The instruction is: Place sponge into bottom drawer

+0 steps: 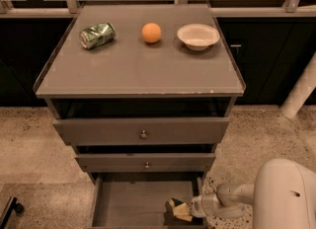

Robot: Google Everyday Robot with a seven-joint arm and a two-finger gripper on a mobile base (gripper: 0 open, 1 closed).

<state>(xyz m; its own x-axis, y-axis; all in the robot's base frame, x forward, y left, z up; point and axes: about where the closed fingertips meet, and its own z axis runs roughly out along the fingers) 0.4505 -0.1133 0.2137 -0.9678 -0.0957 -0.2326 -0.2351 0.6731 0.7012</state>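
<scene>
- Down at the near right, the tool [176, 213] grips the sponge [183, 208] inside the open bottom drawer [133, 203].
- Can [97, 35], orange ball [151, 32], bowl [198, 36] sit on the surface [138, 72].

sponge [181, 210]: showing pale yellow foam under a dark green face
gripper [174, 214]: showing pale, clasping the sponge at the bottom drawer's right
bottom drawer [133, 198]: showing plain grey
crushed can [97, 35]: gleaming green and silver
ball [151, 32]: glowing orange
bowl [198, 35]: showing off-white
floor [29, 144]: showing speckled beige
</scene>
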